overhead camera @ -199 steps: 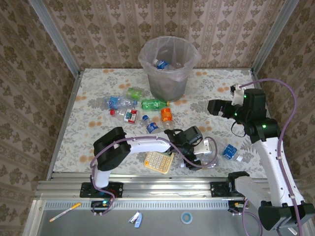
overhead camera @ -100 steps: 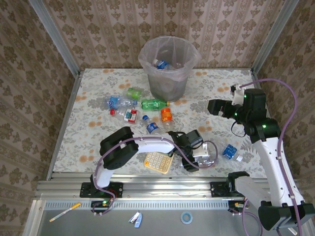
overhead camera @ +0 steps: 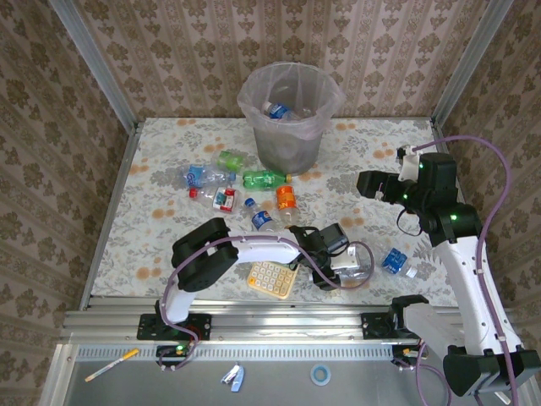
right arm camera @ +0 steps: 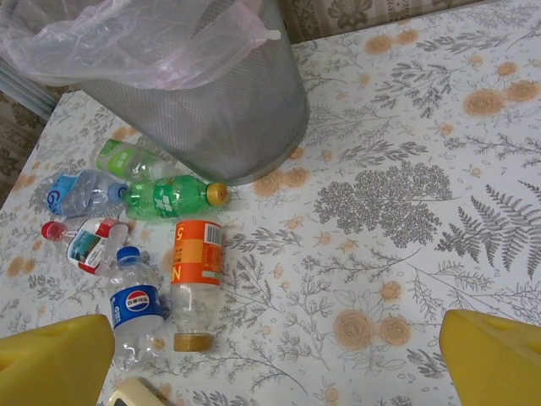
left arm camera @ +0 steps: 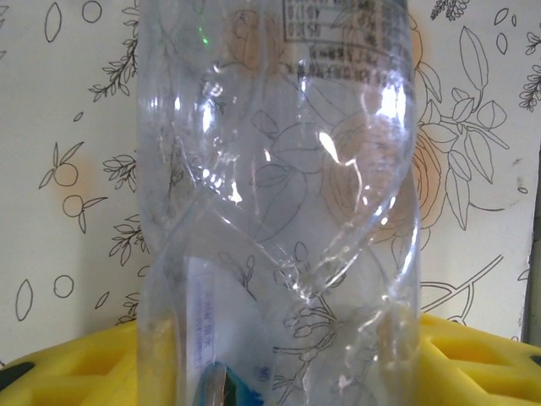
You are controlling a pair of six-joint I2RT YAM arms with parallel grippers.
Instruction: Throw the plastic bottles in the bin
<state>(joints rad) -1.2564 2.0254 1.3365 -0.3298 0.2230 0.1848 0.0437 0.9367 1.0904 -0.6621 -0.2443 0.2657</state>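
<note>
My left gripper lies low near the table's front edge, its jaws closed against both sides of a clear crushed bottle. In the left wrist view this clear bottle spans the gap between the yellow pads. Several plastic bottles lie left of centre: a green one, an orange one and a blue-labelled one. Another blue-labelled bottle lies at the right. The bin stands at the back with bottles inside. My right gripper hovers open and empty, right of the bin.
A yellow calculator lies just left of my left gripper. More crushed bottles cluster at the far left of the group. Bare flowered tabletop stretches between the orange bottle and the right side. Walls enclose the table.
My left gripper has narrowed onto the clear bottle and moved slightly down. The right arm has stayed still.
</note>
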